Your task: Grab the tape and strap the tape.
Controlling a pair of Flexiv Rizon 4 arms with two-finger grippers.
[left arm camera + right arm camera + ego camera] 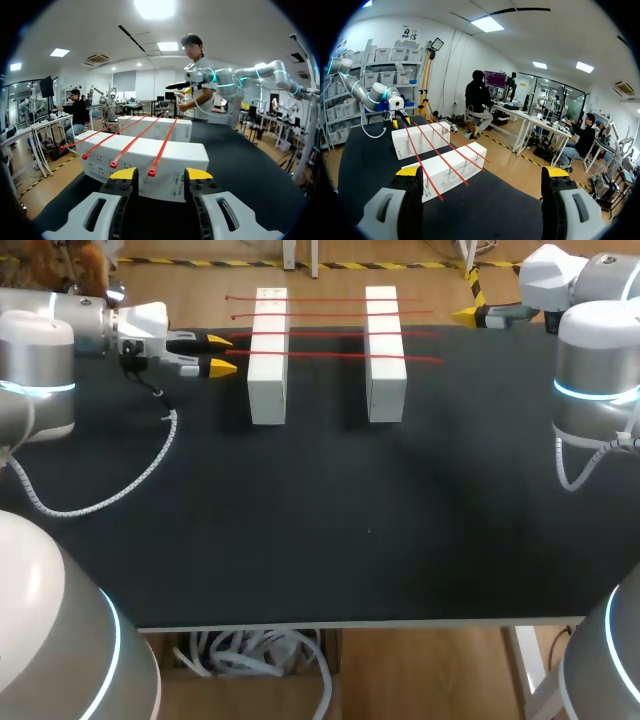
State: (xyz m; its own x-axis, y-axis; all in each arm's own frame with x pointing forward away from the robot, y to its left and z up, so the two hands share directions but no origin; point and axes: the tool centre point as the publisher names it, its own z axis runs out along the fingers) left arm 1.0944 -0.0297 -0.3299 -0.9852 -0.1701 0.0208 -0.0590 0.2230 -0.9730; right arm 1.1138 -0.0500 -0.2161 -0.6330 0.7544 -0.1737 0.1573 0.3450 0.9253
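The left gripper (pixel 218 353) stood with its jaws apart. In its wrist view (pixel 156 175) the thick end of the nearest tape (pixel 161 150) sat just ahead of the gap between the yellow tips, and neither finger touched it. The right gripper (pixel 465 313) was spread wide and holding nothing, off past the tapes' far ends at the table's back corner.

Four thin red tapes (pixel 330 330) lay side by side, bridging the left white block (pixel 268 390) and the right white block (pixel 386 390), with their ends poking out beyond each block. They looked light, narrow and springy, probably slick plastic, so I judged a pinch on the overhanging end was the place to take hold, since mid-span they would just bow or slide.

Nothing pinned them down, so a nudge could drag one off its blocks or shove a neighbour. The blocks themselves sat loose on the black table (pixel 350 530) and might shift if bumped. The left arm's coiled cable (pixel 120 485) trailed across the table, clear of the tapes.
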